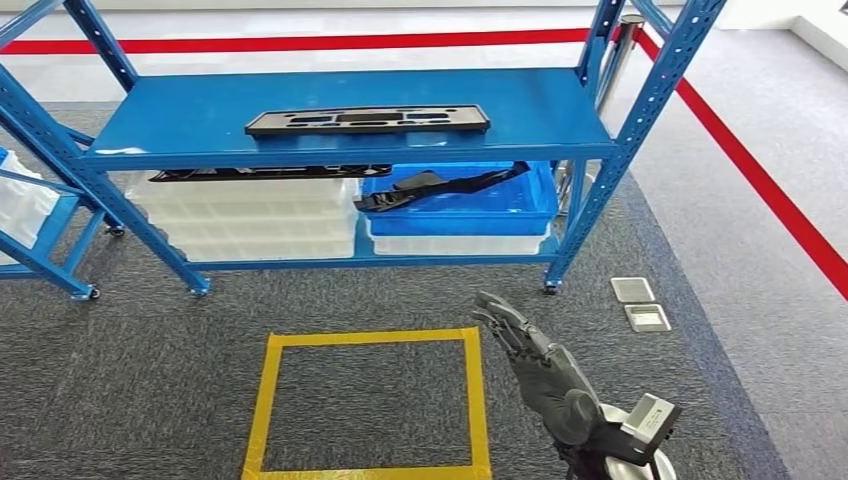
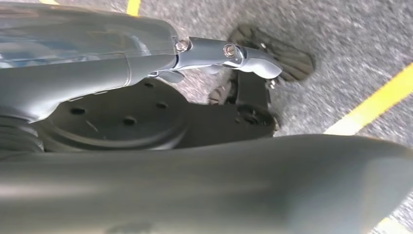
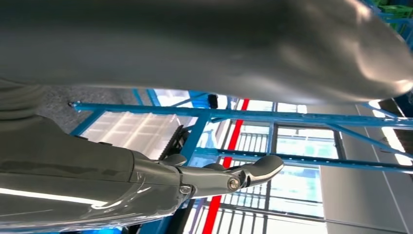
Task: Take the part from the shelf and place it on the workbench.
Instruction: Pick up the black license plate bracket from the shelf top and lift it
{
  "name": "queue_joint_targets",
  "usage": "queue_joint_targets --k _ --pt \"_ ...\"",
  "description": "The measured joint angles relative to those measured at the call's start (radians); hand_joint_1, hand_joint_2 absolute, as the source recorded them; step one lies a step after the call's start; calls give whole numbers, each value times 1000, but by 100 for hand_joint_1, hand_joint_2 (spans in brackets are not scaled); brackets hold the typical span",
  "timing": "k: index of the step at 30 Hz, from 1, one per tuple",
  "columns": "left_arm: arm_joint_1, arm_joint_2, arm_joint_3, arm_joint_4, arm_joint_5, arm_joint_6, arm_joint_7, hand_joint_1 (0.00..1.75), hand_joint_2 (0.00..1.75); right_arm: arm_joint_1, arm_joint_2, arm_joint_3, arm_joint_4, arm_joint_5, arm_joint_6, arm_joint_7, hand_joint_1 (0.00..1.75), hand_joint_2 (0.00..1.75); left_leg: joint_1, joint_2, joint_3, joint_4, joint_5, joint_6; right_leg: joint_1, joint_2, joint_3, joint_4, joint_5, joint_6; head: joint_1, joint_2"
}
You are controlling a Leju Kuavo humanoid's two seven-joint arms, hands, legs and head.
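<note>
- The part (image 1: 367,121), a flat black perforated plate, lies untouched on the top board of the blue shelf (image 1: 180,120), roughly in its middle.
- The right hand (image 1: 535,365) is raised low in the head view, above the grey carpet (image 1: 130,380) just beside the yellow tape square (image 1: 470,400). It is well short of the shelf and holds nothing.
- Its fingers (image 1: 500,315) are stretched out and slightly apart, aimed toward the shelf.
- In the right wrist view the thumb (image 3: 253,171) juts out with nothing against it, and the blue shelf frame stands ahead.
- The left hand (image 2: 243,53) hangs over the carpet in the left wrist view. Whether its fingers are spread or curled cannot be told from that picture, but nothing shows in them.
- On the lower level, other black parts rest on the white bins (image 1: 250,215) and in the blue bin (image 1: 470,205).
- Judged from this, the task is at its start: reaching, grasping, lifting and carrying the part all remain.
- No counter appears in these pictures, so the robot will probably have to turn or walk to one.
</note>
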Motion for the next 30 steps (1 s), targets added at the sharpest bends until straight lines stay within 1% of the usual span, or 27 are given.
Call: queue_joint_targets --k 1,2,4,5,6,7,8,9,10,11,12,13,14,15,16,17,20,21,22,25,30 --pt "-1 1 3 0 0 -1 -1 0 0 1 -1 1 1 -1 0 0 0 0 -1 -1 2 5 -9 -8 -1 0 14 -36 9 -3 0 0" --pt "-3 2 5 0 -1 -1 -2 0 0 3 -2 1 3 -2 0 1 0 0 -3 -1 2 10 -15 -15 -1 1 19 -47 3 -10 0 0" --pt "-4 2 6 0 -5 -1 -3 0 0 6 -2 2 3 -3 -1 1 0 0 -3 -2 3 13 -18 -21 1 2 17 -42 -12 -33 -2 0" --pt "-4 2 6 0 -7 -1 -3 0 0 6 -3 2 2 -4 -1 1 0 0 -2 -2 4 18 -22 -24 1 1 20 -40 -16 -40 -3 0" --pt "-5 2 6 0 -9 0 -3 0 0 5 -3 3 1 -4 -2 0 0 0 -1 -2 -2 37 -32 -26 2 1 24 -40 -21 -47 -4 0" --pt "-6 2 7 0 -11 0 -3 0 0 4 -2 3 -1 -4 -2 0 0 0 -2 -1 -23 78 -52 -27 2 0 30 -40 -26 -54 -4 0" --pt "-7 2 7 0 -12 0 -3 0 0 4 -2 4 -2 -5 -2 0 0 0 -4 -1 -58 144 -78 -26 4 -2 34 -40 -30 -60 -5 0" --pt "-7 2 7 0 -14 0 -4 0 0 4 -2 5 -3 -5 -2 0 0 0 -6 -1 -106 223 -106 -24 6 -2 38 -40 -35 -65 -5 0" --pt "-6 2 7 0 -16 0 -4 0 0 4 -2 5 -3 -5 -2 0 0 0 -9 -1 -153 294 -123 -21 10 -2 42 -40 -40 -69 -5 0" --pt "-4 2 7 0 -17 1 -4 0 0 5 -2 6 -3 -5 -2 0 0 0 -12 -1 -189 339 -123 -16 14 -1 47 -40 -45 -72 -5 0" --pt "-2 2 7 0 -20 1 -4 0 0 5 -2 6 -3 -5 -2 0 0 0 -17 -1 -206 344 -100 -8 18 1 55 -40 -51 -75 -5 0" --pt "-1 2 7 0 -21 1 -4 0 0 5 -2 6 -3 -5 -2 0 0 0 -22 -2 -205 309 -57 3 23 3 66 -40 -57 -76 -5 0" --pt "-1 2 7 0 -22 1 -4 0 0 5 -2 7 -3 -5 -2 0 0 0 -31 -2 -193 250 -6 19 27 5 77 -41 -64 -77 -5 0" --pt "-1 3 7 0 -23 1 -4 0 0 4 -2 8 -4 -5 -2 0 0 0 -38 -3 -178 197 34 35 32 5 87 -42 -71 -76 -4 0" --pt "-1 4 7 0 -24 2 -4 0 0 4 -2 8 -4 -5 -2 0 0 0 -45 -3 -166 156 60 47 33 5 93 -43 -76 -74 -4 0" --pt "-1 5 7 0 -26 2 -3 0 0 4 -2 9 -4 -5 -2 0 0 0 -49 -3 -157 130 69 54 35 5 96 -43 -80 -73 -4 0" --pt "-2 3 8 0 -32 2 -4 0 0 4 -2 10 -4 -5 -2 0 0 0 -48 -4 -140 95 43 23 36 3 92 -43 -85 -71 -3 0" --pt "-1 3 8 0 -34 2 -4 0 0 4 -3 9 -5 -5 -2 0 0 0 -47 -4 -138 91 36 15 36 2 92 -44 -85 -70 -3 0" --pt "-1 3 8 0 -36 1 -4 0 0 4 -3 9 -5 -5 -2 0 0 0 -47 -4 -138 92 36 18 36 2 94 -46 -85 -70 -3 0" --pt "-3 3 8 0 -39 0 -5 0 0 4 -3 10 -5 -5 -1 0 0 0 -47 -4 -138 92 34 22 36 2 96 -51 -85 -70 -3 0" --pt "-5 3 9 0 -44 -2 -11 0 0 4 -3 10 -5 -5 -2 0 0 0 -49 -4 -138 93 33 24 35 2 97 -54 -84 -67 -3 0"
